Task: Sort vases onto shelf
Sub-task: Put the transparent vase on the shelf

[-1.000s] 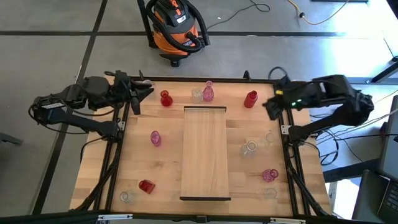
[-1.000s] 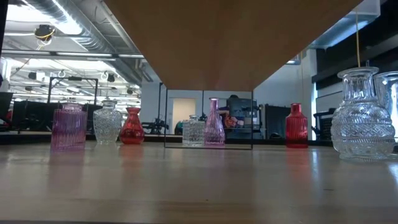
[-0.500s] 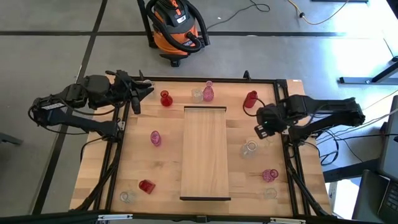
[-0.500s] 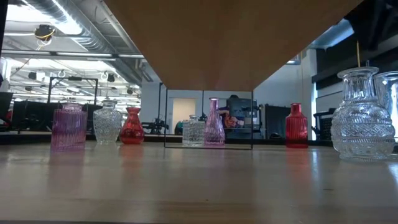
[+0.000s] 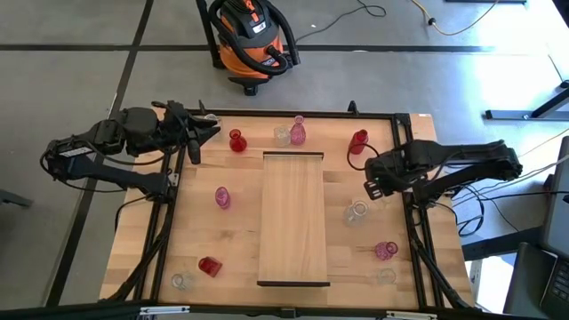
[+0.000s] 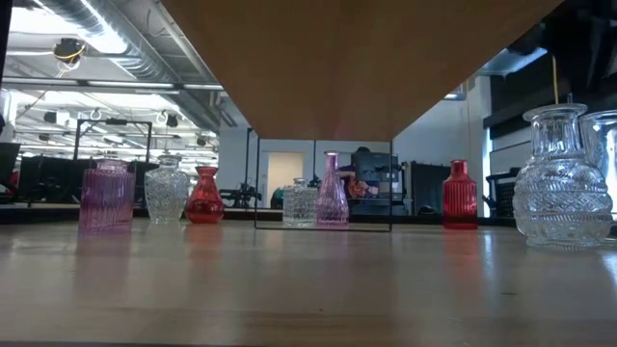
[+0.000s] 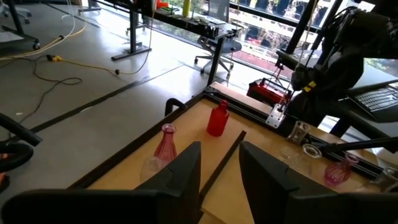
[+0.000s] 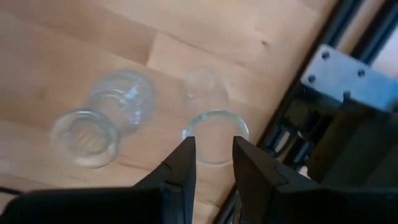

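clear vase (image 8: 215, 135) under right gripper (image 8: 210, 163), fingers narrow, gripping nothing | left gripper (image 7: 219, 176) at far left corner, fingers narrow, empty | shelf (image 5: 293, 218) bare

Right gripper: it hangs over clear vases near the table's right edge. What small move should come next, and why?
Probably lower the right gripper straight down onto the clear vase: its open fingers line up with that rim, holding nothing, and the shelf carries no vase.

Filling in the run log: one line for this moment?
stage: reaching | right gripper: above clear vases at right edge, open, holding nothing | left gripper: waiting at far-left corner, open | shelf: no vases
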You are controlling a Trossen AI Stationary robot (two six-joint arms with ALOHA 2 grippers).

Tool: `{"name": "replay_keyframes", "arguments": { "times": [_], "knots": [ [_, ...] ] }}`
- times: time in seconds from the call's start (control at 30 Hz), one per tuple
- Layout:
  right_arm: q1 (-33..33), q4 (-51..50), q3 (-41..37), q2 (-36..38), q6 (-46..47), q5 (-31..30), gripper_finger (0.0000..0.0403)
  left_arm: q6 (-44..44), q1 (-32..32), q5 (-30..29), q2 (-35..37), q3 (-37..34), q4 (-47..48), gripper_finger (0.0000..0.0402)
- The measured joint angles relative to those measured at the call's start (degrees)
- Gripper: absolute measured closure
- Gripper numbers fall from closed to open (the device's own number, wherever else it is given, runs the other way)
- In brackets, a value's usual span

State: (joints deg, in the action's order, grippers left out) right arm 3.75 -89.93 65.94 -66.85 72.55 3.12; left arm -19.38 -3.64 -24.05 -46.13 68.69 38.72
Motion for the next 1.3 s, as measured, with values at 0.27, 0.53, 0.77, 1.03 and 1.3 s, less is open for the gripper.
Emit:
{"name": "replay_keyframes", "arguments": {
  "times": [0.27, 0.53, 0.77, 1.03, 1.3],
  "knots": [
    [0.0, -0.1, -6.2, 0.1, 2.7, 2.1, 0.0315, -1.0, 0.0, 0.0, 0.0, 0.0, 0.0, 0.0298],
    [0.0, 3.8, -10.2, 0.2, 2.2, 2.9, 0.0315, 0.0, 0.0, -0.3, 0.0, 0.0, 0.0, 0.0298],
    [0.0, 10.0, -13.0, 0.1, -0.1, 4.1, 0.0339, 0.1, 0.0, -0.5, 0.0, 0.0, 0.0, 0.0298],
    [-0.1, 9.7, -13.0, 0.2, -2.8, 4.3, 0.0388, 0.5, 0.0, -2.0, 0.0, 0.0, -0.1, 0.0298],
    [-5.1, 0.3, -4.9, -0.7, -10.7, 3.5, 0.04, 0.5, 0.0, -2.0, -0.1, 0.0, -0.3, 0.0298]
  ]
}}
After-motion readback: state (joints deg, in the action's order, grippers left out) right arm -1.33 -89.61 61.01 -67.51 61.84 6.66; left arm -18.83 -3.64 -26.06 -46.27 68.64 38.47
